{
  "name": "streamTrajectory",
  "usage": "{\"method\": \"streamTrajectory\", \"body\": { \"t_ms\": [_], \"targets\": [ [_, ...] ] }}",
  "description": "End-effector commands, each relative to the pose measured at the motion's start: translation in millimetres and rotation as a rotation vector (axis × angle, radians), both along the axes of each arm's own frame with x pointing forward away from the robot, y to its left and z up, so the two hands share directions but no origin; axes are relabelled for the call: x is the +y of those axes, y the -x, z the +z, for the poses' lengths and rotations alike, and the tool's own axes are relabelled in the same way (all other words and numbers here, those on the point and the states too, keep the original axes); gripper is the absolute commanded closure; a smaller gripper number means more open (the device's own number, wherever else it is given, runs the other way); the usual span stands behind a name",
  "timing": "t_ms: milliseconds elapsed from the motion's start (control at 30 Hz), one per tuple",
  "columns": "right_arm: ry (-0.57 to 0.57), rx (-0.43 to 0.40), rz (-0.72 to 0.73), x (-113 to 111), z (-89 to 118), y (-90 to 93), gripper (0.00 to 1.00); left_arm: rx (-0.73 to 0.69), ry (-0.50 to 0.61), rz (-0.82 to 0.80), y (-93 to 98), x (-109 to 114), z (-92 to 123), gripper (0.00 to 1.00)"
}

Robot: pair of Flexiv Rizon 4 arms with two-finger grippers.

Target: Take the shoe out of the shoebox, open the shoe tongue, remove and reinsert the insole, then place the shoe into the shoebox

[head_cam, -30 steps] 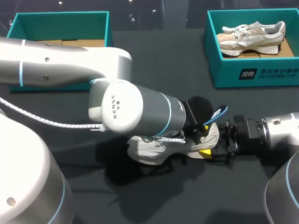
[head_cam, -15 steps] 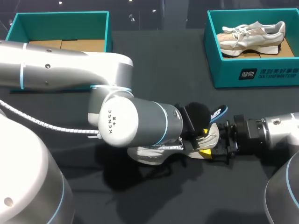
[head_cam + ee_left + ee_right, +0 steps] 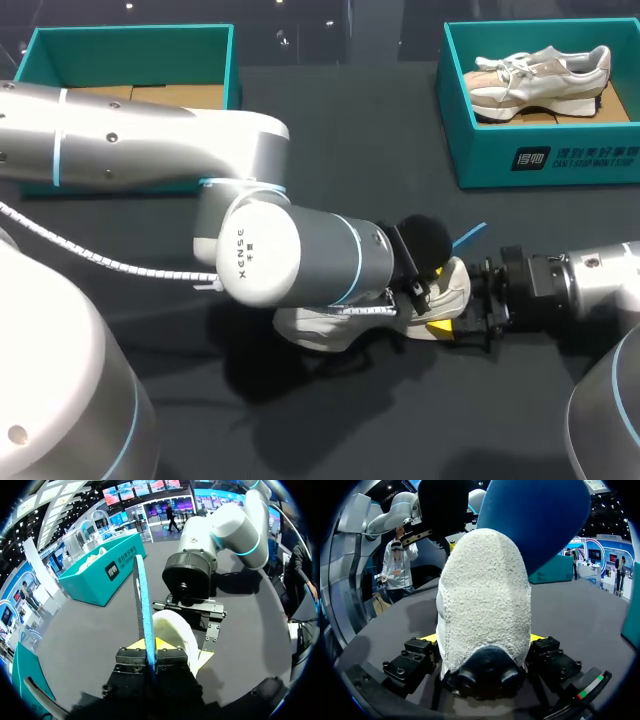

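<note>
Your left pincer (image 3: 150,647) is clamped on the blue insole (image 3: 145,610), fingers pressed flat against both of its faces. The insole stands on edge and runs out ahead of the fingers, above the heel opening of the shoe (image 3: 325,332). In the head view only its tip shows past the left wrist.

The shoe rests on the dark bench (image 3: 300,120) near the middle, mostly under your left arm, heel toward your right arm. Your right pincer (image 3: 482,645) grips that heel, one yellow tip on each side.

The teal shoebox (image 3: 500,165) at the far right holds a second shoe (image 3: 540,75). Another teal box (image 3: 130,30) sits at the far left, behind your left arm.
</note>
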State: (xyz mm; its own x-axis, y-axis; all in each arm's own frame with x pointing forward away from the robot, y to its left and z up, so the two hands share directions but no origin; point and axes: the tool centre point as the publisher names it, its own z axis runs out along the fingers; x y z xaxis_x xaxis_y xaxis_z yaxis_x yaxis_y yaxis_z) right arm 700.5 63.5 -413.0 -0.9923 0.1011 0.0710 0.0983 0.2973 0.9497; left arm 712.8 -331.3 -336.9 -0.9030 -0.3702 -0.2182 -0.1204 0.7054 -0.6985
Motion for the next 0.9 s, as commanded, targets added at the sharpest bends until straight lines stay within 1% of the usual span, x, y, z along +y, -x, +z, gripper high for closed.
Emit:
{"method": "streamTrajectory", "body": {
  "t_ms": [33, 267, 533, 667, 800, 900],
  "targets": [
    [0.006, 0.003, 0.001, 2, 0, 1.2, 1.0, 0.03, 0.004, -0.024, -0.1, 2, 15, 1.0],
    [0.006, 0.003, 0.001, 2, 0, 1.2, 1.0, 0.085, 0.011, -0.058, 10.6, -9, 35, 1.0],
    [0.006, 0.003, 0.001, 2, 0, 1.2, 1.0, 0.163, 0.001, -0.095, 12.1, -20, 51, 1.0],
    [0.006, 0.003, 0.001, 2, 0, 1.2, 1.0, 0.213, 0.015, -0.113, 11.6, -26, 59, 1.0],
    [0.006, 0.003, 0.001, 2, 0, 1.2, 1.0, 0.253, 0.049, -0.141, 15.6, -31, 76, 1.0],
    [0.006, 0.003, 0.001, 2, 0, 1.2, 1.0, 0.262, 0.079, -0.168, 23.8, -36, 92, 1.0]
  ]
}}
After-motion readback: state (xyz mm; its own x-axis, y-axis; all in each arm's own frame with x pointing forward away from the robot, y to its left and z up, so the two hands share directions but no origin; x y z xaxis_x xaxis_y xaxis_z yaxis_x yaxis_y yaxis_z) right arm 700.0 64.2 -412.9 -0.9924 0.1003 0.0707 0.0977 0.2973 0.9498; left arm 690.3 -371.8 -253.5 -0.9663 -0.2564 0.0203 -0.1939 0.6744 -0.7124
